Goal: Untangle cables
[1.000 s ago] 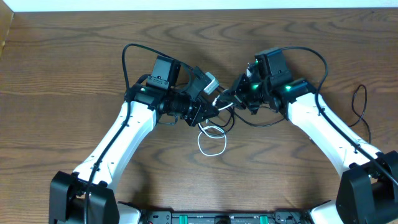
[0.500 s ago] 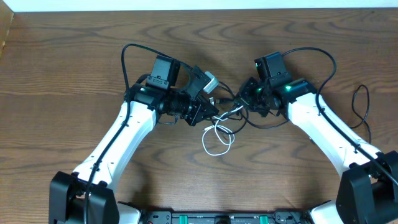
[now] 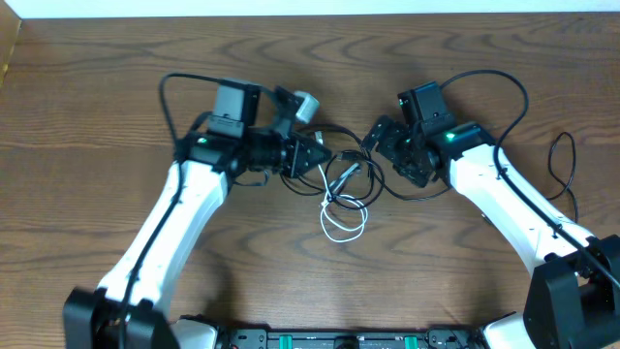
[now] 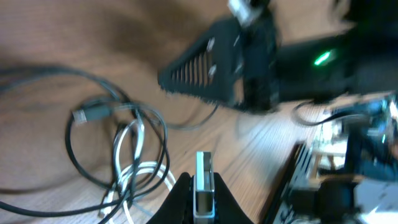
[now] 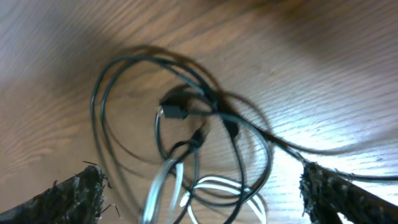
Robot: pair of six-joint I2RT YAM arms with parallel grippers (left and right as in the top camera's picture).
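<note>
Black cables (image 3: 366,180) and a white cable (image 3: 344,225) lie tangled on the wooden table between my two grippers. My left gripper (image 3: 320,155) is shut on a silver plug (image 4: 204,186), which stands upright between its fingertips (image 4: 204,182); I cannot tell which cable it belongs to. In the left wrist view the black loops (image 4: 78,158) and white strands (image 4: 132,180) lie to the lower left. My right gripper (image 3: 381,145) hovers over the tangle, its fingers wide apart and open (image 5: 202,183). Below it are black loops (image 5: 124,68) and the white cable (image 5: 217,186), and nothing is held.
A thin black cord (image 3: 561,163) loops near the table's right edge. Thick robot cables arch over the left arm (image 3: 179,85) and the right arm (image 3: 509,87). The table's far edge (image 3: 310,16) meets a white wall. The robot base (image 3: 339,339) lies along the near edge.
My right gripper has opened and let go of the cable it pinched. My left arm has drawn back to the left, still gripping the plug. The tangle has spread and settled on the table.
</note>
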